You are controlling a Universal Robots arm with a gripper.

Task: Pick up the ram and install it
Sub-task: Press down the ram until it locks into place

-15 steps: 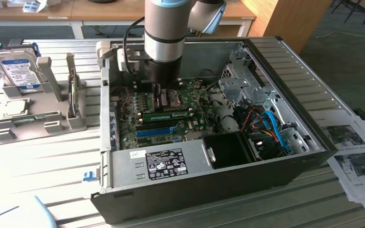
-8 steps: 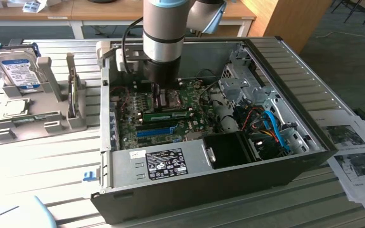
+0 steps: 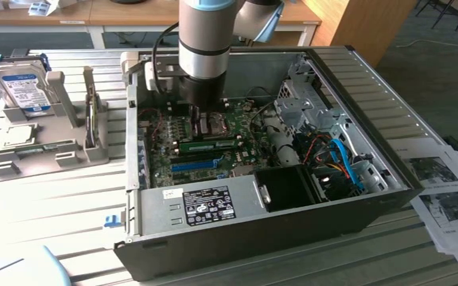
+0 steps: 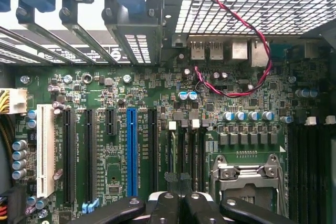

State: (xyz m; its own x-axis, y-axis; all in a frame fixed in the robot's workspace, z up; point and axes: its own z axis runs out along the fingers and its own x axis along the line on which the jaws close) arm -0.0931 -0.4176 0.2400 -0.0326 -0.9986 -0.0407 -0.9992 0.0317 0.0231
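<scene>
A slatted white workbench (image 3: 70,196) carries an open computer case (image 3: 388,149) lying on its side, a grey parts holder (image 3: 34,155) at about nine o'clock from it in the exterior view, and printed sheets (image 3: 443,190) at about four o'clock. The gripper (image 3: 195,114) hangs from the arm inside the case, low over the motherboard (image 3: 213,155); in the wrist view its black fingers (image 4: 165,208) sit pressed together with nothing visibly between them, so it is shut and seems to hold no part. Just past its tips in the wrist view lie the memory slots (image 4: 185,150) with white end latches, beside the empty processor socket (image 4: 247,174). At about five o'clock from the gripper in the exterior view, the ram (image 3: 210,144) lies as a thin green strip across the board, just above the bright blue slot (image 3: 195,165); whether it is fully seated cannot be told. Farther out, the silver hard drive (image 3: 24,86) stands upright in the parts holder, and a silver power supply (image 3: 288,187) fills the case's near corner. Judged from this, the installing step is in hand or just finished, with the closed fingers looking suited to pressing. Any further move would call for even downward pressure along the strip, without tilting it, and for the latches to close.
</scene>
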